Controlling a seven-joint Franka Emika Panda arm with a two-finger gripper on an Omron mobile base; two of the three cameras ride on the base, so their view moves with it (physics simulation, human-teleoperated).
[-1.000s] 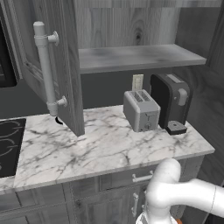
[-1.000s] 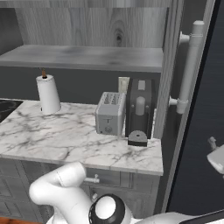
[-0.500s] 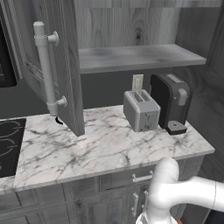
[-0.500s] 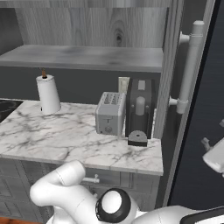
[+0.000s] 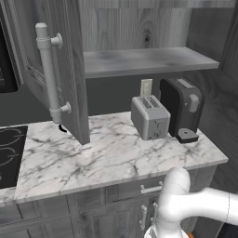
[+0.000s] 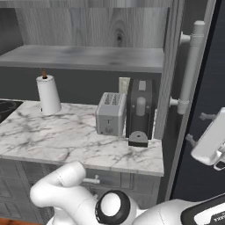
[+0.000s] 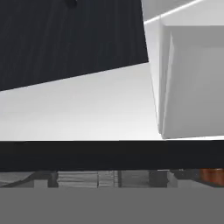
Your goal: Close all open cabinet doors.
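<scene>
Left base view: a left door is seen swung out over the counter; being rigid and hinged, it is best pushed on its panel.

Right base view: a right door stands open, the hand beside it; its spread cannot be told.

Hand view: blurred surfaces.

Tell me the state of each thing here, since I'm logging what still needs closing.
Left cabinet door: open, swung out over the counter.
Right cabinet door: open, seen edge-on.
Drawer: shut.
Toaster: upright, slots empty.
Paper towel roll: upright.
Gripper: beyond the right door; open or shut unclear.
</scene>
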